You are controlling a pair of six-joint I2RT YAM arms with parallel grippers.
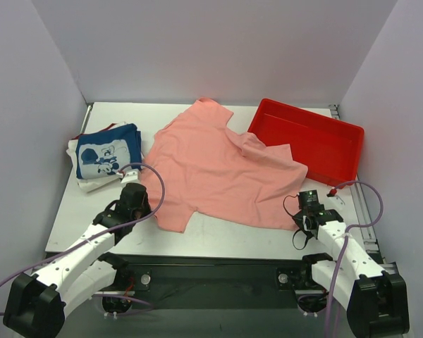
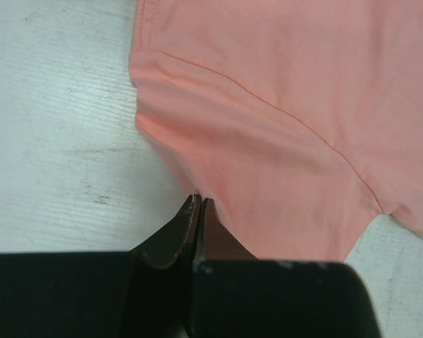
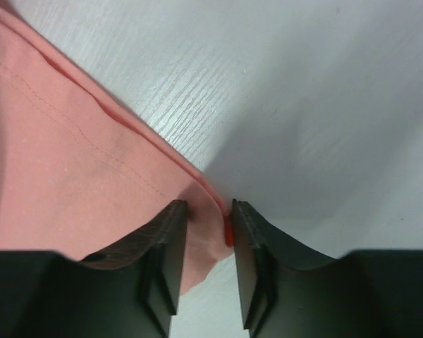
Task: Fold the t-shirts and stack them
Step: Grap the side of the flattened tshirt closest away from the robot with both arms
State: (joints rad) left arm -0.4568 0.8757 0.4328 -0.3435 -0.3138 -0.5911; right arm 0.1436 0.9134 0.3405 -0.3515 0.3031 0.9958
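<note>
Two grippers are working the salmon-pink t-shirt (image 1: 218, 169): left gripper (image 2: 197, 201) clenched at sleeve edge, right gripper (image 3: 209, 208) grasping hem; lift both evenly.

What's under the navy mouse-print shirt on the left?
White cloth shows below the navy shirt, a red sliver at the far edge. Anything deeper is covered.

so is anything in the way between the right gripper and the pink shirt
Nothing visible. The hem of the pink shirt lies between the fingers of the right gripper, with bare table beside it. The red tray sits farther back.
</note>
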